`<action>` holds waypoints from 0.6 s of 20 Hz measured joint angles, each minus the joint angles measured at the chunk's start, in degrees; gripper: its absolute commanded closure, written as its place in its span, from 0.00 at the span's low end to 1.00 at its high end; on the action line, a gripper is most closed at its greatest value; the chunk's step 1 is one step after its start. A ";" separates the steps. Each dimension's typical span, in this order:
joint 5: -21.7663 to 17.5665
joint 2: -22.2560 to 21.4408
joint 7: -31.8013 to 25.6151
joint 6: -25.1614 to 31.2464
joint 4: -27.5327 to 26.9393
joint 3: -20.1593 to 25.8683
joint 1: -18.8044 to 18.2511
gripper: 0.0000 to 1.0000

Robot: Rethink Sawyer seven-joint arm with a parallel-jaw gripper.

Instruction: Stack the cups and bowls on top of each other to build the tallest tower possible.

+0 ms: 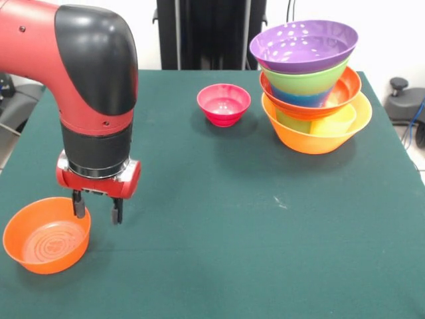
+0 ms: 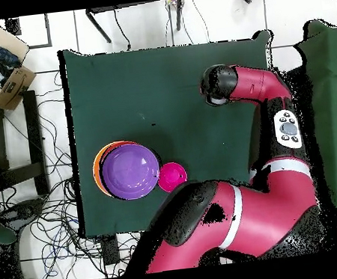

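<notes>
Gripper [image 1: 97,211] poised at small orange bowl's [image 1: 46,234] rim, fingers parted, gripping nothing.
We read no labels; tower [image 1: 312,86] and pink bowl [image 1: 224,104] stand apart.

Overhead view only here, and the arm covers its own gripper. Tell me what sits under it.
Observer: A small orange bowl, upright and empty.
Operator: Give me the gripper's state.
Observer: The gripper is open and holds nothing. One finger is at the bowl's rim; I cannot tell whether it touches.
Operator: List what lies under the purple bowl.
Observer: From the top down: a lime green bowl, a red-orange bowl, a yellow-green bowl, then the big orange bowl at the bottom.
</notes>
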 measured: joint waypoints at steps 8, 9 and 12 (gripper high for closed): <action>-1.78 0.83 0.00 -0.59 -1.28 0.17 -0.02 0.00; -1.91 1.04 0.00 -0.61 -1.53 0.21 -0.03 0.00; -2.45 1.94 0.00 -0.59 -2.58 0.43 -0.08 0.00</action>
